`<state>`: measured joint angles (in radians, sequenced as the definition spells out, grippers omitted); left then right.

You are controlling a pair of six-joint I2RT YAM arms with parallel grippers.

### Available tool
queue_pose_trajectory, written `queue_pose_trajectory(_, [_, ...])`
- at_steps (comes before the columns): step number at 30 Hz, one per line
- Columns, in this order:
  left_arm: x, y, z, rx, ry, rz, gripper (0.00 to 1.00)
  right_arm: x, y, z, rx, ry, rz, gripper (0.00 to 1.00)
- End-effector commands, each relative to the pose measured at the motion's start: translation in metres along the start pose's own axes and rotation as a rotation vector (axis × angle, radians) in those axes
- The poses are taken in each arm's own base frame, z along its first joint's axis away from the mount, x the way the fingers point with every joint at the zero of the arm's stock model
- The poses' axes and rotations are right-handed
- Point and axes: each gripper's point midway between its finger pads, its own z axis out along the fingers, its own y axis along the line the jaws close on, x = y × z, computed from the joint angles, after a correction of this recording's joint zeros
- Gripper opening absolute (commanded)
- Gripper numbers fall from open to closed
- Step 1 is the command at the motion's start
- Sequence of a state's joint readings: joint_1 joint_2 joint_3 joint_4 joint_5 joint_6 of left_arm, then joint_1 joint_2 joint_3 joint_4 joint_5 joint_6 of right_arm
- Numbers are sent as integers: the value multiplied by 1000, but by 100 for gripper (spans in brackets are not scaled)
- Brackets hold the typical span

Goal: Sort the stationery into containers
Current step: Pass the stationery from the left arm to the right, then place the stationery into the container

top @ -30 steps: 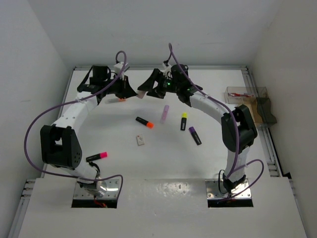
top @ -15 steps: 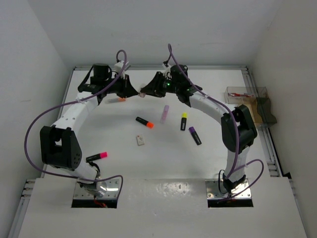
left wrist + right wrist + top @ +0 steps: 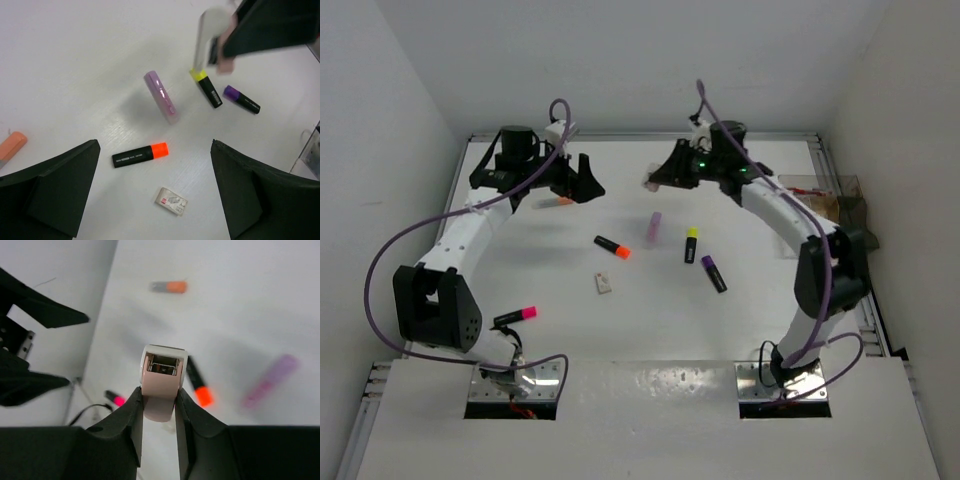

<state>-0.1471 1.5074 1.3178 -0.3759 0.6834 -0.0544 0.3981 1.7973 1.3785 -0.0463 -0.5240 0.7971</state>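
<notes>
My right gripper [image 3: 655, 182] [image 3: 159, 395] is shut on a small pale pink and white case [image 3: 161, 374], held above the far middle of the table. My left gripper [image 3: 582, 180] [image 3: 154, 147] hangs open and holds nothing, high over the table. Below it lie an orange-capped highlighter [image 3: 139, 155], a white eraser [image 3: 171, 201], a lilac marker [image 3: 161, 96], a yellow-capped highlighter [image 3: 206, 88] and a purple-capped one [image 3: 241, 99]. A pink-capped highlighter [image 3: 516, 316] lies by the left arm's base. The clear tray [image 3: 817, 187] stands at the right edge with a red pen in it.
A short grey stick with an orange cap [image 3: 557, 202] [image 3: 170, 287] lies under the left gripper at the far left. A brown and dark block [image 3: 850, 222] sits beside the tray. White walls close the table on three sides.
The left gripper has opened and let go of the pink and white case. The right gripper has shut on it and carried it to the right, away from the left gripper.
</notes>
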Motion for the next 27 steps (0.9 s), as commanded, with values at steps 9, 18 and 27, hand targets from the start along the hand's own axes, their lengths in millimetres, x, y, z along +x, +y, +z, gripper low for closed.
queue_pose_trajectory(9, [-12,-9,-30,32,-53,124,100,-38,-97,-252,385,231,-778,0])
queue_pose_trajectory(18, [-8,-7,-18,58,-49,37,100,-62,-215,-394,939,343,-538,0])
queue_pose_trajectory(27, [-16,-7,-16,51,-20,40,100,-46,-298,-440,1211,455,-361,0])
